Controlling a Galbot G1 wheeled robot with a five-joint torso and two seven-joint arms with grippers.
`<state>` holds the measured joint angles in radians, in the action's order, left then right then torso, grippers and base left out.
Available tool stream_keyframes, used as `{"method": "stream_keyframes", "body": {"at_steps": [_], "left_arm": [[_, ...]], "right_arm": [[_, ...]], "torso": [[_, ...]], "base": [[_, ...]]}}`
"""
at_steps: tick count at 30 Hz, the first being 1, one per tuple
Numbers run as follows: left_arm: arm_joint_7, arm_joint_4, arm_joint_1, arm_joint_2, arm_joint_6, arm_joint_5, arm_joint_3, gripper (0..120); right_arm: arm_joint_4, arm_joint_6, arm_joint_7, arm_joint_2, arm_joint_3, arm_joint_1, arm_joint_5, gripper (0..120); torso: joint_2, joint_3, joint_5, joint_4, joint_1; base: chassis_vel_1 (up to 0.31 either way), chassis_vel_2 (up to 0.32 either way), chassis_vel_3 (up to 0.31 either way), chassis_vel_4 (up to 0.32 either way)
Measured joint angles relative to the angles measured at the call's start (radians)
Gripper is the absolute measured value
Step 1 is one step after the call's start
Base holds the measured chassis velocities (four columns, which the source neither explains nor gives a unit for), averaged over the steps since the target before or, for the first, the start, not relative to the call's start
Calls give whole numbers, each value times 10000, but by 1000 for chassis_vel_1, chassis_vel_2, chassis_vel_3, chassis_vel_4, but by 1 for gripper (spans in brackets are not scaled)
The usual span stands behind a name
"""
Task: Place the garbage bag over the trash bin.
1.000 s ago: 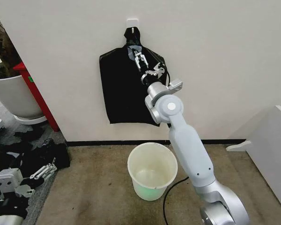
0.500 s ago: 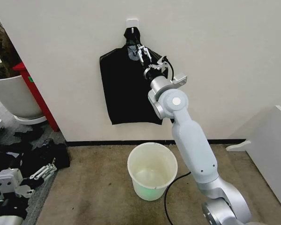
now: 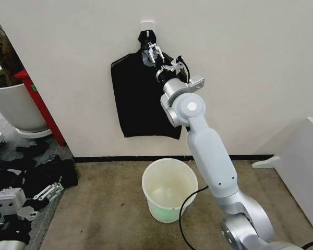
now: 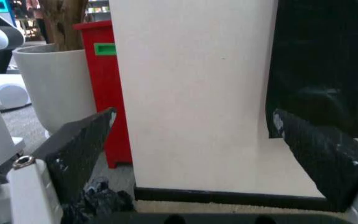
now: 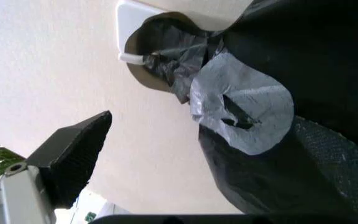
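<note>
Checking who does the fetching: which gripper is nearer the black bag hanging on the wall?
Right. The right gripper is raised at the hanging bag's top; the left gripper sits well above the floor, far left.

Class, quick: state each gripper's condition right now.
Left gripper: open, holding nothing, well above the floor.
Right gripper: open, at the top of the hanging garbage bag, not gripping it.

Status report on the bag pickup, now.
Right gripper open at the top of the garbage bag, which hangs on the wall hook. Left gripper open, well above the floor. Trash bin unlined, nothing blocking.
</note>
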<state>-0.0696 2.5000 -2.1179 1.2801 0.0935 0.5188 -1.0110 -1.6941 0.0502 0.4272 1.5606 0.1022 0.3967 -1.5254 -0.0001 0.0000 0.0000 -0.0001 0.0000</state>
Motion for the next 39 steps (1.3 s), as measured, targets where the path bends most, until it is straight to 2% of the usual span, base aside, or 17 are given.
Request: {"method": "stream_keyframes", "body": {"at_steps": [3,8,11,15,17,21,23,25,28,29,33,39], "left_arm": [[2,0,-1,2,1,-6,0,100],[6,0,-5,6,7,-18,2,100],[6,0,-5,6,8,-19,2,100],[10,0,-6,10,12,-27,3,100],[10,1,-6,11,14,-28,4,100],[12,0,-6,15,18,-32,6,100],[12,1,-6,15,19,-33,6,100],[13,0,-6,18,22,-35,7,100],[15,0,-6,20,25,-38,8,100],[15,0,-6,20,25,-38,8,100],[16,0,-5,22,29,-42,9,100],[18,0,-2,26,33,-47,11,100]], "right_arm": [[-99,8,-5,-21,-23,-11,3,98],[-139,19,30,-43,-64,-100,-98,84],[-140,23,93,-40,-60,-100,-210,81],[-215,47,502,51,11,-100,-777,64],[-209,42,541,71,32,-117,-829,63],[-184,-35,864,158,187,-316,-1342,42],[-184,-72,984,190,240,-378,-1557,41],[-162,-128,1160,255,348,-478,-1931,29],[-116,-149,1215,260,370,-484,-2000,18],[-116,-149,1215,260,370,-484,-2000,18],[-112,-189,1395,252,376,-431,-2183,1],[-208,-226,1586,222,376,-316,-2299,0]], "torso": [[0,-1,0,0,0],[0,0,0,1,0],[0,0,-1,0,0],[0,0,0,1,0],[0,0,0,1,0],[0,0,0,0,0],[0,0,0,1,0],[0,0,0,1,0],[0,0,0,0,0],[0,0,0,0,0],[0,0,0,0,0],[0,0,0,1,0]], "base": [[0,0,0,0],[0,0,0,0],[0,0,0,0],[0,0,0,0],[0,0,0,0],[0,0,0,0],[0,0,0,0],[0,0,0,0],[0,0,0,0],[0,0,0,0],[0,0,0,0],[0,0,0,0]]}}
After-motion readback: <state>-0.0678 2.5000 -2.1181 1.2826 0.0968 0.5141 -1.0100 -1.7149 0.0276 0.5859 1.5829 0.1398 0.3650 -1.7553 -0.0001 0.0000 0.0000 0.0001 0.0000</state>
